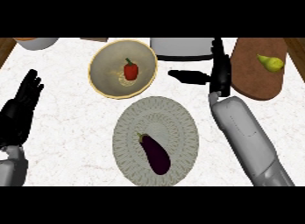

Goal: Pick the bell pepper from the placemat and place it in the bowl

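Toward the far edge of the surface (71, 127), a little left of its middle, I see the bowl (104, 78), and the red bell pepper (130, 69) lies inside it, near the centre, with its green stem pointing to the far side. Nearer to me, at the middle of the surface, sits the round grey placemat (126, 140); a dark purple eggplant (155, 154) lies on its near half, stem end toward the far side.

My right robot hand (210, 78) is extended over the surface between the bowl and the brown cutting board (258, 83) at the far right corner. Its fingers are straight and relaxed, the thumb points left toward the bowl's rim, and it holds nothing. A yellow-green pear (271, 63) rests on that board. Just behind the right robot hand, at the far edge, stands a grey pot (179, 47).

My left robot hand (19, 105) shows by the left edge of the surface, open with fingers up, holding nothing.
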### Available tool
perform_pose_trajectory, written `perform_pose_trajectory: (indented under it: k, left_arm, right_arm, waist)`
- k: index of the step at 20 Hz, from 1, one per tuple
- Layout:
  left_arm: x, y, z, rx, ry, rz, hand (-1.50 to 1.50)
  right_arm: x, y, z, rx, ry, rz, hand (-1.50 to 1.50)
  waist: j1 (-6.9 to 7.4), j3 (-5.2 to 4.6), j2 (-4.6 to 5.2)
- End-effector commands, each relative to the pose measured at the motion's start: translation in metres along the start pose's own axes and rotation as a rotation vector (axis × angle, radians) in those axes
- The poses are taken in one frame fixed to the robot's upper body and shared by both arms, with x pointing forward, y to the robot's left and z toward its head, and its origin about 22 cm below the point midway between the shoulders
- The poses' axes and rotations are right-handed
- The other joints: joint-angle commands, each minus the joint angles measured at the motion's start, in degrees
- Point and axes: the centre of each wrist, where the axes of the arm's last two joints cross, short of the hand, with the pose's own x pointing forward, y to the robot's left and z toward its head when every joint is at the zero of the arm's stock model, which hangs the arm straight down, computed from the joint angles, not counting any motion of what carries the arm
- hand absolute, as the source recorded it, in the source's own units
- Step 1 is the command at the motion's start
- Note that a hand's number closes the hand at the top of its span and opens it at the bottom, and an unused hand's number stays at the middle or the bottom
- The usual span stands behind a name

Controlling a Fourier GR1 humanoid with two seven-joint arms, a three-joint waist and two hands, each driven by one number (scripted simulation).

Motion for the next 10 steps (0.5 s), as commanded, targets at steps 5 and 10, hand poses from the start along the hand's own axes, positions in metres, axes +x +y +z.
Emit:
perform_pose_trajectory:
  k: [5, 10]
  left_arm:
    - [-0.003, -0.008, 0.009, 0.012, 0.010, -0.007, 0.00]
    - [0.007, -0.014, 0.003, -0.007, -0.010, 0.004, 0.00]
  right_arm:
    - [-0.029, -0.089, 0.035, 0.087, -0.020, -0.118, -1.50]
    - [-0.026, -0.107, 0.044, 0.103, -0.085, -0.162, -1.50]
  waist:
    - [-0.39, -0.03, -0.14]
    - [0.10, -0.03, 0.02]
